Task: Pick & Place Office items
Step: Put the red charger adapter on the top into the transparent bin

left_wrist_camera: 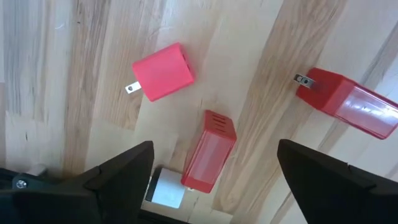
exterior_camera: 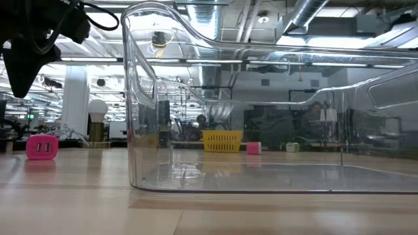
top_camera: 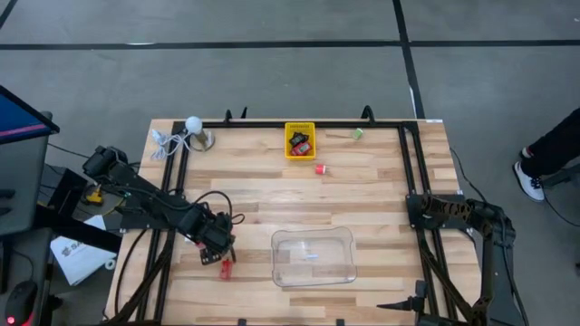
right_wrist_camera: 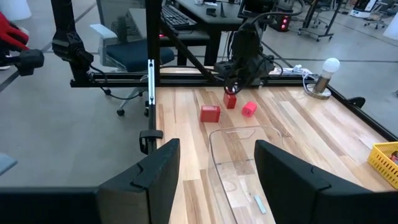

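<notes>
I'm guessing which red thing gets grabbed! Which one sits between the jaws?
The long red block, lying between the left gripper jaws; the pink plug lies beyond.

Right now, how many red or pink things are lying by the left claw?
3: a pink plug lying apart, a red block between the open left claw's fingers, and another red block off to one side. More may be hidden.

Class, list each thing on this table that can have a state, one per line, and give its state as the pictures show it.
left gripper: open, fingers either side of a red block, not gripping it
red block between the fingers: lying on the table
pink plug: lying loose, prongs sideways
clear plastic tray: upright, nearly empty
yellow basket: upright, holding items
right gripper: open, holding nothing
</notes>
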